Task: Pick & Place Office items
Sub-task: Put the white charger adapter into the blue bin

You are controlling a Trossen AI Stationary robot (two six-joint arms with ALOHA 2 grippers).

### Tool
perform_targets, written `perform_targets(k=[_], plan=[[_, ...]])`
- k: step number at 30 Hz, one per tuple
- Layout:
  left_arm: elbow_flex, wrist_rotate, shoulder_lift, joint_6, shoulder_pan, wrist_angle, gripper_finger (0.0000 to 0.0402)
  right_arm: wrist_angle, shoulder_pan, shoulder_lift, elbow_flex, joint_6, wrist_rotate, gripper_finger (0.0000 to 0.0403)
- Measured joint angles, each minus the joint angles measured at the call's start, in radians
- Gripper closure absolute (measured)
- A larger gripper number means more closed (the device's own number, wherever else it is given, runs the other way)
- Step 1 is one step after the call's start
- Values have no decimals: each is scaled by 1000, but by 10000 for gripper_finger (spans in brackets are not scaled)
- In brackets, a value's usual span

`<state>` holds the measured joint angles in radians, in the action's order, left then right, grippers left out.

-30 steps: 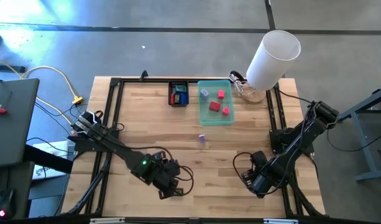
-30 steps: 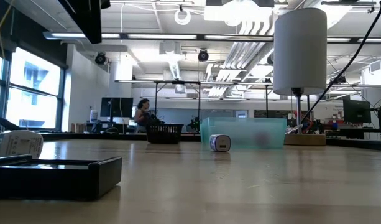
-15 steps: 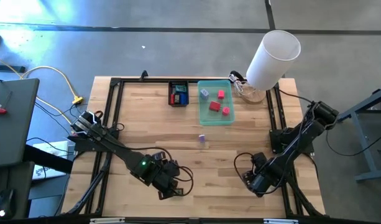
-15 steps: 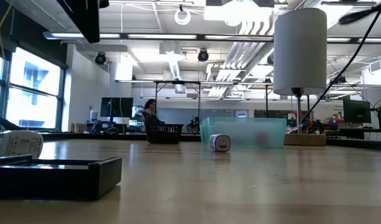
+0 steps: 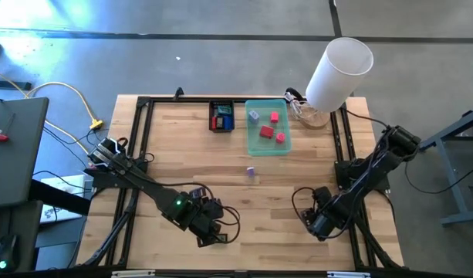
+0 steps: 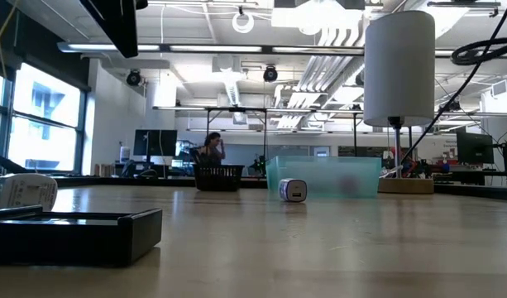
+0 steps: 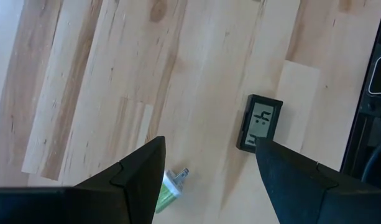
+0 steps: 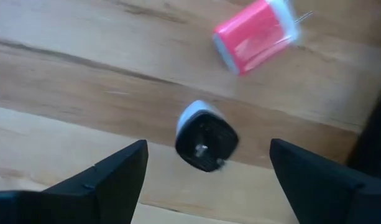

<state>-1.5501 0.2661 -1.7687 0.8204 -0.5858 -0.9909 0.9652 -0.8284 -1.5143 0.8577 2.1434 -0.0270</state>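
Both jaws open, holding nothing, right gripper [image 8: 206,186] over table [image 5: 182,147] w/ black piece [image 8: 206,137] between its fingers, pink piece [image 8: 252,34] farther ahead, left gripper [image 7: 209,180] w/ green piece [image 7: 168,190] beside one finger, small black display [image 7: 260,122] ahead.

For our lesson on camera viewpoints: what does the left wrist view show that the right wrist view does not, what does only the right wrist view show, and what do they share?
Only the left wrist view shows a small black device with a grey screen and a green plug-like piece lying on the boards.

Only the right wrist view shows a pink plug-like piece and a black-and-white piece, lying apart from each other.

Both show the wooden table and an open pincer above it: the left pincer and the right pincer, each holding nothing.
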Motion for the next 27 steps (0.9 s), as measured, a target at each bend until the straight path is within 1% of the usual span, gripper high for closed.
perform_targets(k=[4, 8, 12, 17, 27], plan=[[0, 1, 0, 0, 2, 0, 160, -84, 0, 0, -51, -35, -9, 75], [0, 1, 0, 1, 2, 0, 160, -110, 0, 0, -82, -27, -45, 79], [0, 12, 0, 2, 2, 0, 160, -116, 8, 0, -100, -28, -46, 89], [0, 53, 0, 3, 2, 0, 160, -137, 30, 1, -108, -65, -52, 110], [0, 51, 0, 9, 7, 0, 160, -159, 91, 1, -108, -139, -51, 168]])
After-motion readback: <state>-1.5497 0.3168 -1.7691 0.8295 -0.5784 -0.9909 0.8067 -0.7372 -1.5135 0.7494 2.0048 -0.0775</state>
